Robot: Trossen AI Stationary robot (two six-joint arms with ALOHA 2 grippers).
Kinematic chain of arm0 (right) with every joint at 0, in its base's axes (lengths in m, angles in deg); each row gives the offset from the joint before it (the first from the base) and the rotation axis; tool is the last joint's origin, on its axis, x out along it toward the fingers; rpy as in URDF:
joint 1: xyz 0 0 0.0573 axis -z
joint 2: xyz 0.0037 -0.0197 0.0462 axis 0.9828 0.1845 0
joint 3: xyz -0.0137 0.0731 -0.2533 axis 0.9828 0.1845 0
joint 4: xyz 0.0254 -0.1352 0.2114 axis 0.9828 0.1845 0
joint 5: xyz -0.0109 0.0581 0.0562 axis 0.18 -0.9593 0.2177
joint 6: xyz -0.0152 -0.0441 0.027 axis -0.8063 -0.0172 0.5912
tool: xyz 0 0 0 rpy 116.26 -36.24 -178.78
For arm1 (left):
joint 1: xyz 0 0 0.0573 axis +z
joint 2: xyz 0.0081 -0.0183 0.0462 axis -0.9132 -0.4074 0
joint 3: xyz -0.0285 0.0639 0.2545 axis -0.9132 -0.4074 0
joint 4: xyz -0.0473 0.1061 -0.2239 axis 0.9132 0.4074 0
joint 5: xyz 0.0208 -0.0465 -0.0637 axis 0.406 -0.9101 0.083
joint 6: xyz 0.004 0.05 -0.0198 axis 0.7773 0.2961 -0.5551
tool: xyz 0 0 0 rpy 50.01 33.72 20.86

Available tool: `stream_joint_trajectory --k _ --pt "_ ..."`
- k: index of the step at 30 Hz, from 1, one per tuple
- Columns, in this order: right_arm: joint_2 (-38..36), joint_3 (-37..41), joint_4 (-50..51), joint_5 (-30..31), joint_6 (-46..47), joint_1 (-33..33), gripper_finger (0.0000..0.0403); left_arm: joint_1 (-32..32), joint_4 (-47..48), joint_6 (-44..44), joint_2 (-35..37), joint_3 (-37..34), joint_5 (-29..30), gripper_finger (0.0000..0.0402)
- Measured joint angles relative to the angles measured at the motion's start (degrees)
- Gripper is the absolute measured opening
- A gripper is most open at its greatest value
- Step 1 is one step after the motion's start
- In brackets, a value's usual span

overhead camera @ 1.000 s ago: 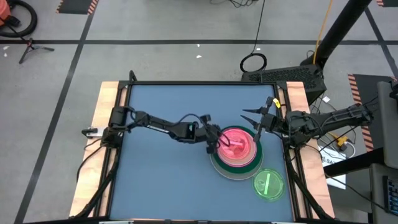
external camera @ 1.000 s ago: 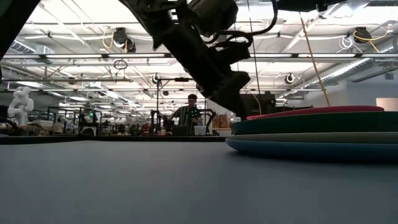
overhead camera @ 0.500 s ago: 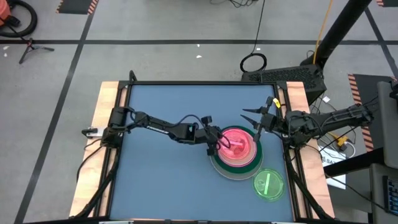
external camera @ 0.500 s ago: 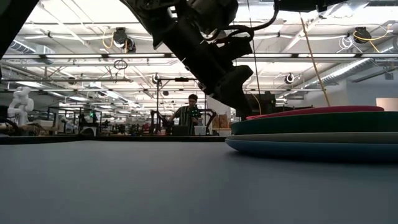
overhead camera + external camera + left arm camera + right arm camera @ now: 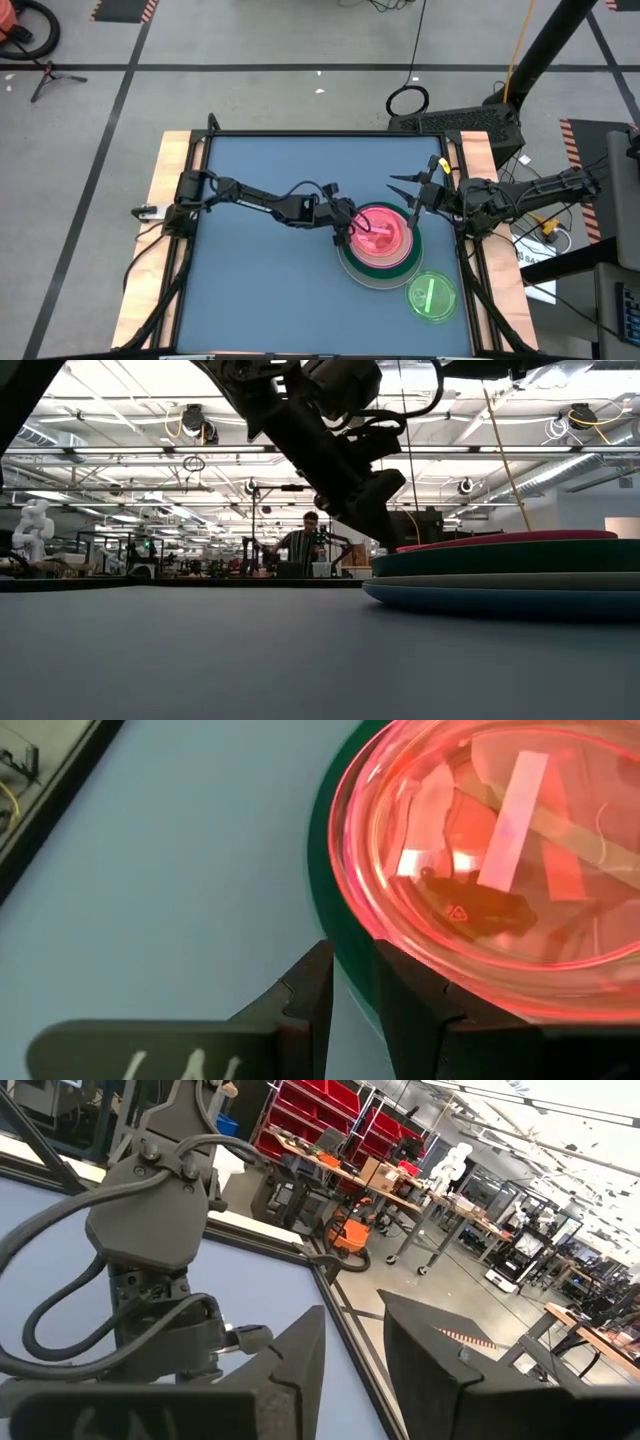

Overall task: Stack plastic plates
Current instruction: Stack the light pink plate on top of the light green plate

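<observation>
A stack of plastic plates [image 5: 381,240] stands right of the table's middle. On top is a translucent pink plate with a stripe [image 5: 500,850]. Under it come a green plate [image 5: 500,558], a grey-white one [image 5: 500,580] and a blue one [image 5: 500,598]. A small translucent green plate [image 5: 432,297] lies alone nearer the near right corner. My left gripper [image 5: 350,230] hovers at the stack's left rim, open by a narrow gap, with its fingers [image 5: 400,1005] over the green rim [image 5: 325,910]. My right gripper [image 5: 403,193] waits open beyond the stack's far right side.
The blue table top [image 5: 260,290] has free room over its left half and near side. Wooden rails [image 5: 172,200] run along both sides. My right arm [image 5: 500,200] reaches in from the right edge. Far behind the table a person [image 5: 305,540] stands in the room.
My left gripper stayed about where it was at the stack's left rim. The plates stayed put.
</observation>
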Motion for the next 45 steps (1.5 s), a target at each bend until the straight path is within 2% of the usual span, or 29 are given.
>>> stream_joint_trajectory --k 25,35,41,45 --pt "0.0 0.0 0.01 -0.02 -0.24 0.02 0.0098 -2.56 0.23 -3.28 -0.09 0.0 -1.48 0.0081" --pt "0.0 0.0 0.02 0.0 -0.42 0.0 0.0098 -1.2 -1.26 -2.72 -0.11 0.02 5.88 0.0081" --pt "0.0 0.0 0.2 0.0 -0.44 0.01 0.0098 -0.84 -0.94 -2.88 -1.03 0.03 5.68 0.0081" --pt "0.02 0.0 0.23 0.0 -0.51 0.02 0.0098 -1.5 -1.23 -3.1 -0.85 0.07 3.25 0.0081"
